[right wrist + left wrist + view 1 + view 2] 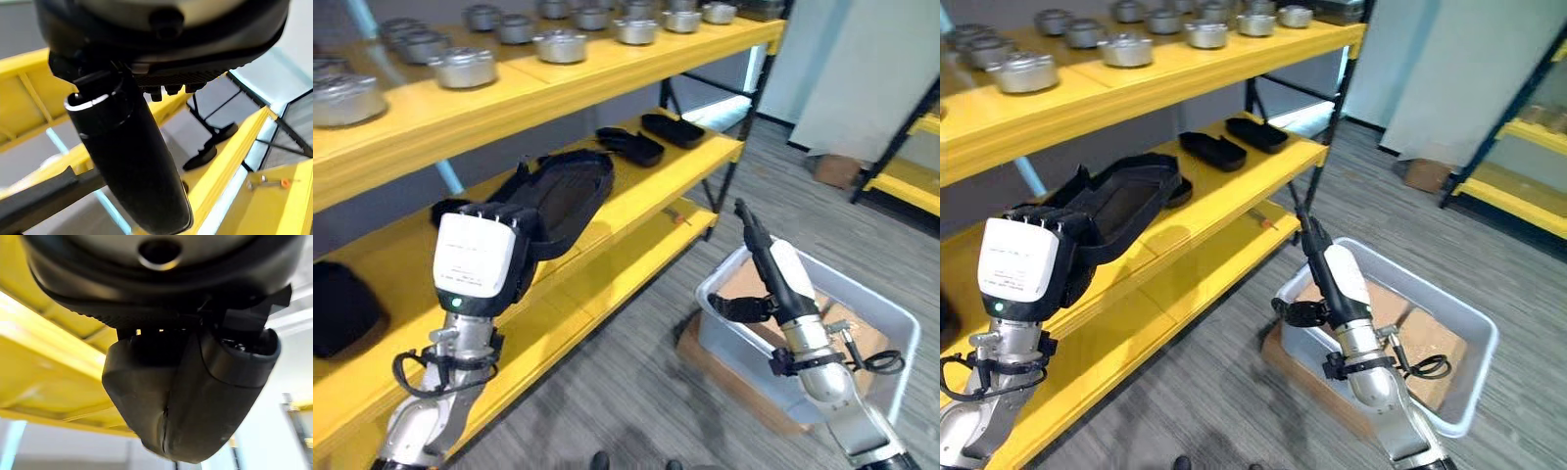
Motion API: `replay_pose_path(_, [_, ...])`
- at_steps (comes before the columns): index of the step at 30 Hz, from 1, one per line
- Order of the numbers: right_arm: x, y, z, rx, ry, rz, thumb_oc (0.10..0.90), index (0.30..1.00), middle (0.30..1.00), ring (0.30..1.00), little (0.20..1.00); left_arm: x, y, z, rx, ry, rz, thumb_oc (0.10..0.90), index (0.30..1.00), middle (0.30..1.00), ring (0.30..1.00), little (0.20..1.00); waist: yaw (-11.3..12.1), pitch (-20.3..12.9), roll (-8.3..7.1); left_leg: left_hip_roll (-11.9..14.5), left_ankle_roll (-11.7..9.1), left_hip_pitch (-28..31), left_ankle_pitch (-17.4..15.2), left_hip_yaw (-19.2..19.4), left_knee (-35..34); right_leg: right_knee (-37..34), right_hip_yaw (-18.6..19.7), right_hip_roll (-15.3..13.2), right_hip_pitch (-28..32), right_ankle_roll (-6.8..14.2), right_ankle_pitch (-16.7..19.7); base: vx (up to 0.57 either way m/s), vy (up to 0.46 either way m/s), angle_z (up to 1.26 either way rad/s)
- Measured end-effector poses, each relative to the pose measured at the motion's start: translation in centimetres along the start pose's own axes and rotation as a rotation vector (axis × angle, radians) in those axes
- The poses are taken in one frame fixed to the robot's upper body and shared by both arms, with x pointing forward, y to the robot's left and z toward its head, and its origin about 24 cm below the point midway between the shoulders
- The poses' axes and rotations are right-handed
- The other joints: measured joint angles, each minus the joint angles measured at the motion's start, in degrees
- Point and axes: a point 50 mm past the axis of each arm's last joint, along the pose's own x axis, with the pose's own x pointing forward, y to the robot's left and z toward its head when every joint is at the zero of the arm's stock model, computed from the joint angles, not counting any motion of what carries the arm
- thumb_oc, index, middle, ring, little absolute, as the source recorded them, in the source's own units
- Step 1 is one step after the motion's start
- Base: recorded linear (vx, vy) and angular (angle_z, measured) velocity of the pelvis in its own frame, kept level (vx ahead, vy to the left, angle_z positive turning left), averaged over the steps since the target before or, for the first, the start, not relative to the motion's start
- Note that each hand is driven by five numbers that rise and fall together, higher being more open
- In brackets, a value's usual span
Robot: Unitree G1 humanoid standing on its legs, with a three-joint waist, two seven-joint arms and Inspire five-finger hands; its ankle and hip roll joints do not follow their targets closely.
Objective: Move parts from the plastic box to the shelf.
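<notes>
My left hand (475, 257), with a white cover on its back, is shut on a large black tray-shaped part (566, 194). It holds the part tilted just above the middle level of the yellow shelf (651, 186). The same part (1121, 204) reaches toward the shelf's back. My right hand (773, 269) stands over the pale plastic box (893, 328) on the floor, fingers straight and pointing up, thumb out to the side, holding nothing. Brown cardboard shows inside the box (1474, 338).
Two smaller black parts (631, 145) (673, 128) lie further along the middle level, and another black piece (342, 308) sits at its near left. Several round metal parts (561, 45) line the top level. A lower yellow level (636, 257) holds a small tool. A second rack (911, 186) stands at right.
</notes>
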Motion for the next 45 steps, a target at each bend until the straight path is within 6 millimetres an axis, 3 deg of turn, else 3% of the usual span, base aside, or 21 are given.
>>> replay_pose_path(6, [-0.4,0.0,-0.2,-0.002,0.01,0.008,0.9,1.0,1.0,1.0,1.0,-1.9,-0.3,0.1,-0.047,0.055,-0.05,0.4,0.3,0.3,0.3,0.3,1.0,-1.1,1.36,0.1,1.0,-0.9,0.2,-1.0,-1.8,-2.0,-2.7,-0.4,0.6,-0.3,0.6,0.03,-0.068,0.22])
replay_pose_path(17, [-0.4,-0.5,-0.4,0.029,0.021,-0.014,0.9,1.0,1.0,1.0,1.0,-3.5,-0.6,-0.1,-0.045,0.08,-0.118,0.4,0.3,0.3,0.3,0.3,2.5,-1.4,1.47,-2.4,-0.8,-3.4,1.6,-2.5,1.7,-11.4,-7.9,-1.5,6.8,0.5,3.5,-0.04,-0.033,0.29])
replay_pose_path(19, [-0.3,-1.0,-0.4,0.011,0.013,-0.029,0.9,1.0,1.0,1.0,1.0,-2.3,-0.9,0.0,-0.054,0.068,-0.088,0.4,0.3,0.3,0.3,0.3,0.8,-0.8,1.31,-3.9,-5.3,-7.3,5.8,0.1,3.0,-11.0,-13.4,-2.9,6.5,-0.7,3.8,-0.08,0.057,1.26])
replay_pose_path(20, [0.1,-1.3,-0.2,-0.001,-0.003,-0.029,0.9,1.0,1.0,1.0,1.0,-1.7,-0.8,0.0,-0.053,0.061,-0.065,0.4,0.3,0.3,0.3,0.3,0.9,-0.1,0.79,-2.8,-6.8,-7.1,4.7,6.6,1.4,-11.0,-14.9,-4.3,6.0,-2.4,4.2,-0.04,0.069,0.84])
replay_pose_path(21, [0.4,-1.2,0.1,0.003,-0.019,-0.032,0.9,1.0,1.0,1.0,1.0,-1.4,-0.6,-0.3,-0.052,0.066,-0.051,0.4,0.3,0.3,0.3,0.3,1.9,0.6,-0.2,-1.3,-1.3,-7.1,1.0,12.2,4.2,-10.9,-15.0,-4.9,5.5,-3.0,4.8,-0.01,0.048,0.21])
replay_pose_path(22, [0.7,-1.0,0.4,0.025,-0.032,-0.046,0.9,1.0,1.0,1.0,1.0,-1.3,-0.4,-0.6,-0.052,0.075,-0.038,0.4,0.3,0.3,0.3,0.3,2.7,1.1,-1.12,0.2,0.7,-6.1,-1.6,14.5,7.4,-10.8,-14.6,-6.0,5.5,-3.2,5.3,0.03,0.216,0.09])
replay_pose_path(23, [0.9,-1.3,0.7,0.027,-0.051,-0.061,0.9,1.0,1.0,1.0,1.0,-1.2,-0.3,-0.9,-0.053,0.086,-0.021,0.4,0.3,0.3,0.3,0.3,2.2,2.6,-4.07,4.1,-1.5,-3.8,-4.8,13.3,10.6,-10.6,-14.6,-8.5,5.7,-2.7,5.9,0.03,0.273,0.44])
replay_pose_path(24, [1.0,-1.9,0.5,0.018,-0.045,-0.084,0.9,1.0,1.0,1.0,1.0,-0.9,-0.6,-1.1,-0.059,0.082,-0.008,0.4,0.3,0.3,0.3,0.3,1.1,2.6,-3.88,8.4,-4.8,-3.5,-5.7,11.5,12.7,-10.0,-15.1,-8.6,5.7,-2.5,6.0,0.07,0.499,0.74])
replay_pose_path(25, [1.1,-2.6,0.3,0.019,-0.036,-0.124,0.9,1.0,1.0,1.0,1.0,-0.9,-0.6,-1.2,-0.088,0.108,0.001,0.4,0.3,0.3,0.3,0.3,-0.6,3.1,-3.23,18.4,-5.8,-1.3,-5.5,12.2,10.7,-8.8,-15.9,-7.9,5.4,-1.7,5.4,0.04,0.299,0.67])
replay_pose_path(27, [0.9,-3.3,0.0,0.023,-0.021,-0.168,0.9,1.0,1.0,1.0,1.0,-1.0,-0.7,-1.1,-0.102,0.112,-0.001,0.4,0.3,0.3,0.3,0.3,-2.2,3.3,-1.46,24.5,-8.5,0.2,-4.0,13.9,6.0,-7.0,-16.8,-8.3,4.4,0.2,5.3,0.04,0.234,0.38])
replay_pose_path(28, [0.8,-3.9,-0.2,0.017,-0.011,-0.188,0.9,1.0,1.0,1.0,1.0,-1.0,-0.8,-0.8,-0.112,0.109,-0.004,0.4,0.3,0.3,0.3,0.3,-2.5,3.4,0.2,24.5,-8.1,0.9,-1.5,14.6,2.9,-6.2,-16.8,-9.0,3.4,1.8,5.7,0.07,0.245,0.16])
replay_pose_path(29, [0.6,-4.4,-0.5,-0.001,-0.002,-0.194,0.9,1.0,1.0,1.0,1.0,-1.2,-1.1,-0.4,-0.127,0.105,-0.015,0.4,0.3,0.3,0.3,0.3,-2.5,3.4,2.74,23.4,-6.6,2.0,2.1,14.7,1.0,-6.4,-16.8,-9.3,3.4,3.6,6.6,0.09,0.257,0.03])
replay_pose_path(30, [0.5,-4.7,-0.6,-0.02,0.004,-0.189,0.9,1.0,1.0,1.0,1.0,-1.3,-1.3,-0.1,-0.144,0.111,-0.018,0.4,0.3,0.3,0.3,0.3,-2.7,3.2,5.44,22.4,-7.1,2.8,2.4,16.6,0.5,-6.5,-16.7,-9.4,3.5,5.5,7.1,0.1,0.306,0.29])
replay_pose_path(31, [0.1,-4.2,-0.8,-0.004,0.022,-0.188,0.9,1.0,1.0,1.0,1.0,-1.1,-1.3,0.0,-0.151,0.111,-0.008,0.4,0.3,0.3,0.3,0.3,-3.8,3.1,5.27,20.4,-10.4,3.6,-0.5,17.6,-1.7,-6.3,-17.6,-11.5,3.8,7.5,7.6,0.1,0.292,0.41])
replay_pose_path(32, [-0.3,-3.0,-0.9,0.041,0.046,-0.175,0.9,1.0,1.0,1.0,1.0,-0.9,-1.2,0.0,-0.149,0.112,-0.001,0.4,0.3,0.3,0.3,0.3,-3.1,3.0,2.02,15.8,-10.1,3.8,-0.2,17.7,-2.5,-6.9,-17.1,-15.6,3.6,7.5,8.5,0.1,0.282,0.45])
replay_pose_path(33, [-0.7,-1.9,-0.9,0.07,0.057,-0.144,0.9,1.0,1.0,1.0,1.0,-0.9,-1.3,-0.2,-0.153,0.124,-0.004,0.4,0.3,0.3,0.3,0.3,-2.0,2.7,0.25,13.0,-8.9,3.6,-0.9,17.8,-2.4,-8.0,-16.3,-17.8,3.8,6.1,9.7,0.1,0.239,0.17])
replay_pose_path(36, [-0.9,0.0,-0.3,0.123,0.053,-0.087,0.9,1.0,1.0,1.0,1.0,-0.8,-0.9,-0.9,-0.127,0.13,-0.011,0.4,0.3,0.3,0.3,0.3,0.5,1.7,-1.25,9.7,-6.6,3.8,-1.3,17.5,-2.2,-7.9,-15.6,-19.4,4.8,5.4,11.5,0.08,0.28,0.18])
replay_pose_path(39, [-0.5,0.5,0.3,0.167,0.042,-0.106,0.9,1.0,1.0,1.0,1.0,-0.5,-0.2,-2.0,-0.07,0.131,0.002,0.4,0.3,0.3,0.3,0.3,2.9,0.6,-3.06,6.7,-5.7,3.8,-1.6,16.9,-1.3,-7.8,-14.9,-22.4,5.8,8.2,13.4,0.05,0.288,0.18])
replay_pose_path(41, [-0.1,0.4,0.5,0.167,0.025,-0.117,0.9,1.0,1.0,1.0,1.0,-0.3,0.1,-2.2,-0.059,0.136,0.019,0.4,0.3,0.3,0.3,0.3,3.3,0.3,-4.29,5.4,-4.7,3.3,-2.4,17.0,-0.1,-7.6,-14.6,-23.7,5.6,8.6,15.1,0.07,0.367,0.09])
replay_pose_path(43, [-0.1,0.5,0.5,0.156,0.04,-0.12,0.9,1.0,1.0,1.0,1.0,-0.5,-0.2,-2.2,-0.061,0.136,0.008,0.4,0.3,0.3,0.3,0.3,2.7,0.1,-6.31,1.9,-2.4,1.0,-5.6,17.0,4.8,-7.0,-13.4,-27.4,5.2,7.4,16.4,0.04,0.379,0.01])
replay_pose_path(45, [0.0,0.8,0.5,0.151,0.056,-0.121,0.9,1.0,1.0,1.0,1.0,-0.5,-0.2,-2.1,-0.053,0.129,0.003,0.4,0.3,0.3,0.3,0.3,2.6,0.1,-6.31,-0.7,1.0,-1.4,-7.9,17.9,8.6,-5.7,-11.8,-29.8,1.7,4.5,23.8,-0.02,0.299,-0.43])
